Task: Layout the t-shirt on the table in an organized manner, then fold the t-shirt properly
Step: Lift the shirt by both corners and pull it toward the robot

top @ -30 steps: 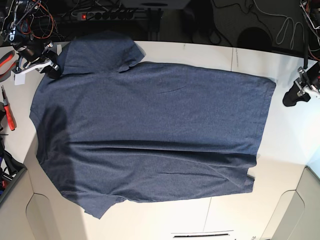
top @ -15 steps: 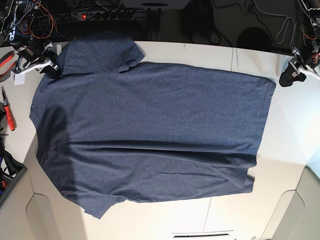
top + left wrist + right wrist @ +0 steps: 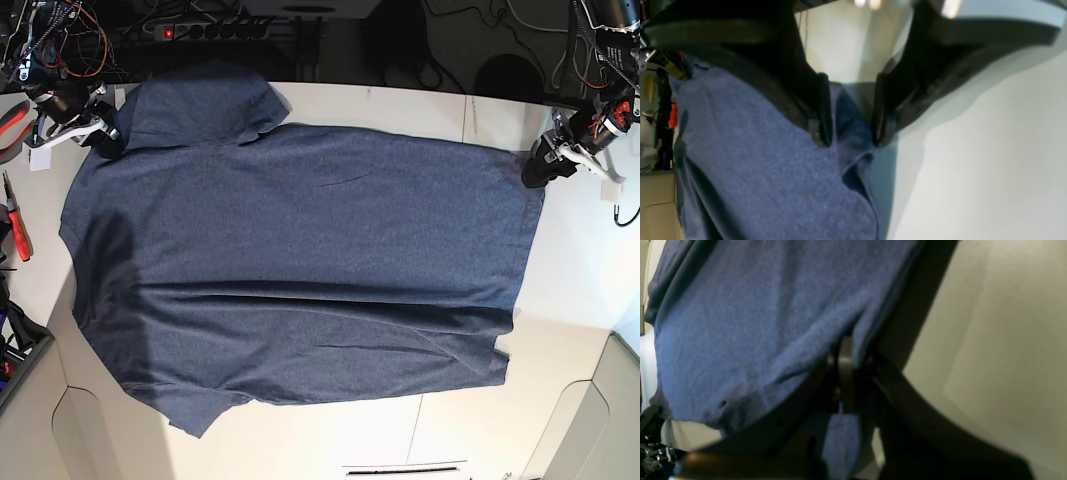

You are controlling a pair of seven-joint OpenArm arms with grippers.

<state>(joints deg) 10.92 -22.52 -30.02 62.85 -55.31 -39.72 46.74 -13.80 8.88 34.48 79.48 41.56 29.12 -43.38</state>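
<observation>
Heathered navy-blue cotton t-shirt lies spread flat on the wide white table. My right gripper is clamped on its shoulder edge. My left gripper has its jaws parted, straddling the hem corner.

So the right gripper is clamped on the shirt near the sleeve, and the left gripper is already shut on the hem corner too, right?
Not quite. The left gripper is open: the left wrist view shows its jaws apart, straddling the corner of the t-shirt without pinching it. The right gripper is indeed clamped on fabric near the sleeve.
</observation>
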